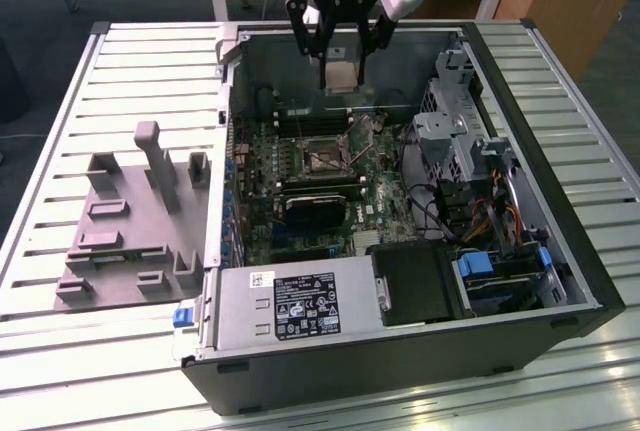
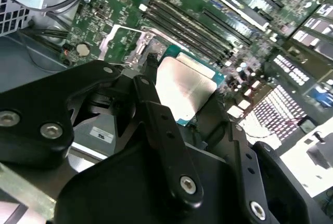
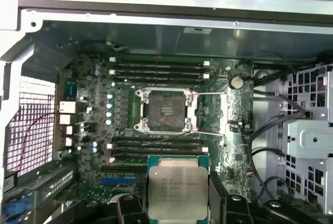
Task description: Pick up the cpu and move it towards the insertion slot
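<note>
The cpu (image 1: 340,75) hangs in the air above the open computer case (image 1: 400,351), pinched between the black fingers (image 1: 303,36) of the gripper (image 1: 338,51), which is clamped on its edges. In the first wrist view the cpu (image 3: 177,192) shows its silver top with a greenish rim, and dark fingers (image 3: 221,203) sit on either side of it; in the second wrist view the same shiny square (image 2: 184,90) is tilted and gripped between two thick black fingers (image 2: 156,115). It is clear of the motherboard (image 1: 260,181), not touching anything but the gripper. The insertion slot (image 1: 323,159) lies below and nearer the exterior view's camera than the chip, a square socket with a silvery frame and dark centre in the middle of the green board; in the first wrist view the insertion slot (image 3: 165,109) sits apart from the cpu, with a bank of long black memory slots (image 3: 156,146) between them and another bank (image 3: 158,70) on its far side. A black rectangular card (image 1: 315,211) lies on the board just beyond the socket toward the case's front. The silver power supply box (image 1: 290,306) with its label fills the near corner of the case, and drive bays with coloured cables (image 1: 480,211) crowd the exterior view's right. On the slatted table (image 1: 60,151) to the exterior view's left rests a grey plastic fixture (image 1: 130,221) with several raised blocks, well away from the arm.
</note>
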`<state>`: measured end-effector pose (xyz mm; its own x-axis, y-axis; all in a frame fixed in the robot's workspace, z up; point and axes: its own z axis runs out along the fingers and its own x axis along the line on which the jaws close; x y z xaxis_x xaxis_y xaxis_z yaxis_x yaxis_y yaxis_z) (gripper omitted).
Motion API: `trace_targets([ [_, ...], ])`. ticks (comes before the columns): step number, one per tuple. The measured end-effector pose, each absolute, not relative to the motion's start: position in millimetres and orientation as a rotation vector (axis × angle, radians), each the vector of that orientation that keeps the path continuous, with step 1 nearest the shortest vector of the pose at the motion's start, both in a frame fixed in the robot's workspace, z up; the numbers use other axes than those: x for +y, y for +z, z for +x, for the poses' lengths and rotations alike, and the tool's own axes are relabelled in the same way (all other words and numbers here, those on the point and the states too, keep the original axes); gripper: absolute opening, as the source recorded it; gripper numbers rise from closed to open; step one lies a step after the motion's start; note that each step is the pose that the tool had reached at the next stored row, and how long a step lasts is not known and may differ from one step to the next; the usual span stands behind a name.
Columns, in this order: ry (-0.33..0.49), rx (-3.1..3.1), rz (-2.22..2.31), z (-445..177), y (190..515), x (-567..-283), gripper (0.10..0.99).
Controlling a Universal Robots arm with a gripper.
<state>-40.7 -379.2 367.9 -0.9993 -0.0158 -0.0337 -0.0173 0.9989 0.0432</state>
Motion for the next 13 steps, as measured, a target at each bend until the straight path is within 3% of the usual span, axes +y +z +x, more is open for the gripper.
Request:
trace_targets([
  [13, 0.068, 3.108, -0.026, -29.6, 358.7, -353.9, 0.545],
])
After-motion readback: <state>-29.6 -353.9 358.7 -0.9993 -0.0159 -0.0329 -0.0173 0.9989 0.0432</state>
